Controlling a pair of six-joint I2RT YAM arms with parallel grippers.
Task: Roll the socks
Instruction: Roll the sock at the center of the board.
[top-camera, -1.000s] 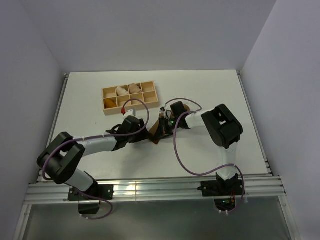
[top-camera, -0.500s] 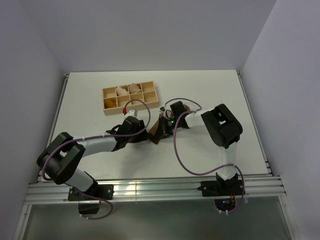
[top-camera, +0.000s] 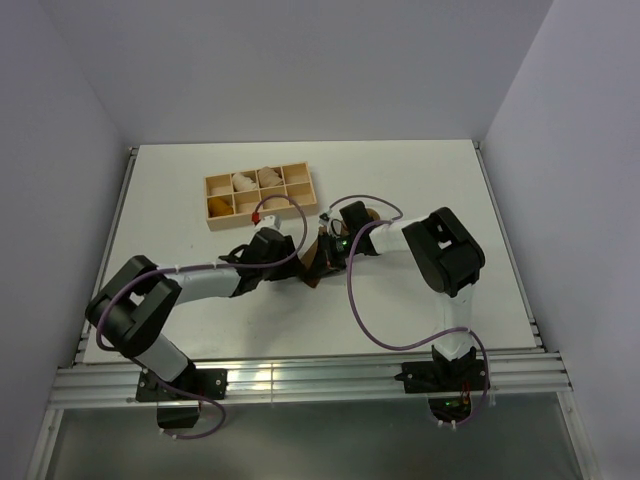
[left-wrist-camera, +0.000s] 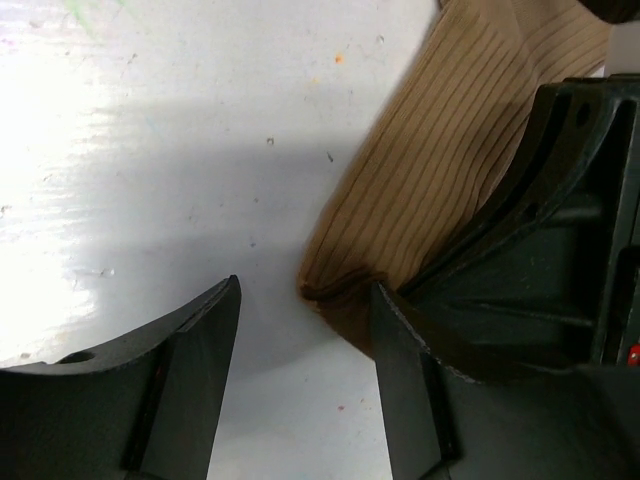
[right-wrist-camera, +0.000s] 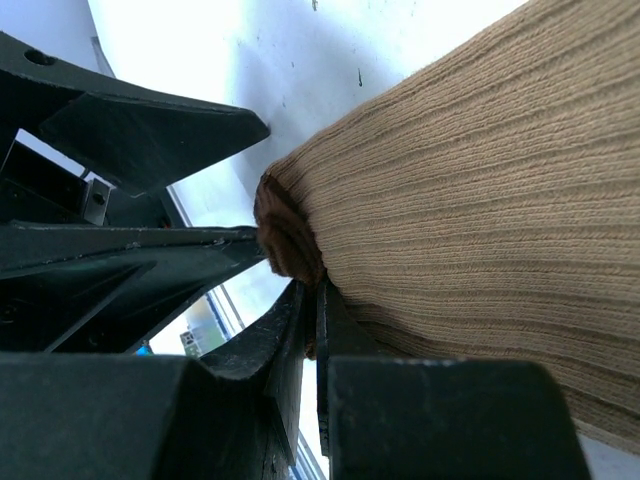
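Left wrist view: left claw (left-wrist-camera: 305, 300) stands open, bare white desk (left-wrist-camera: 150, 150) showing between its fingers. A corner of the olive-brown sock (left-wrist-camera: 440, 150) is bunched up in a fold, reaching into the gap and touching the right-hand finger (left-wrist-camera: 410, 390); the rest of the ribbed fabric runs away ahead and to the right of this claw. Right wrist view adds what that one hides: right claw (right-wrist-camera: 312, 300) is pinched closed on the sock's edge, with a darker brown fold (right-wrist-camera: 288, 240) bunched just ahead of its fingertips and the left claw's black fingers close in front. Top view shows neither grip, as the two wrists meet mid-desk and cover the sock, but it alone shows the wooden compartment tray (top-camera: 208, 200), well beyond the left claw.
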